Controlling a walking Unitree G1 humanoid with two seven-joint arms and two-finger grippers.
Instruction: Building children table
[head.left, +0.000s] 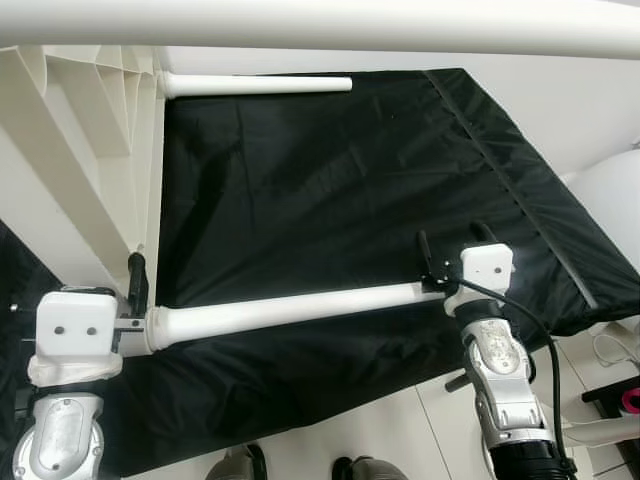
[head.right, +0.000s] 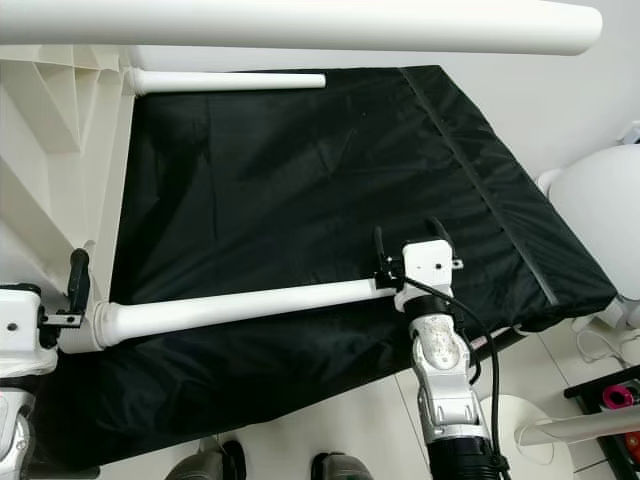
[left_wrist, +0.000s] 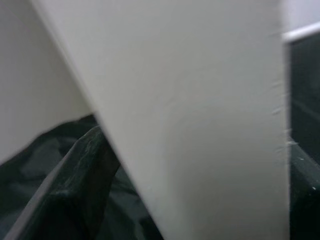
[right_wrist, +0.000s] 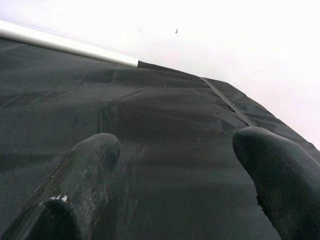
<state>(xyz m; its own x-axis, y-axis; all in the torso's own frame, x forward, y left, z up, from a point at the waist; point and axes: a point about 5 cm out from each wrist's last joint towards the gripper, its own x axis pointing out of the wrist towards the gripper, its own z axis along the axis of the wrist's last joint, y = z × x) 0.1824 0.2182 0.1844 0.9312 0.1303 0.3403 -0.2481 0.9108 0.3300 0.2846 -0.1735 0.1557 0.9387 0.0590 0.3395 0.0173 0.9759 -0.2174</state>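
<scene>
Black sheet (head.left: 330, 160) under white legs. Right tool (head.left: 452, 243) fingers apart at near leg (head.left: 290, 308) tip; left tool (head.left: 135, 285) at its base, state unclear.

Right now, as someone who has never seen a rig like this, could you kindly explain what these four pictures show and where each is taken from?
The two wide pictures come from a humanoid robot's head camera, looking down; the other two come from cameras on its wrists. Its silver arms end in a left gripper and a right gripper, each with two black fingers. A white plastic children's table lies on its side on a black fabric-covered surface. The left gripper is at the base of the near white tubular table leg, where it joins the table. The right gripper is at that leg's free end, its fingers apart. A second white tubular leg sticks out farther back.
</scene>
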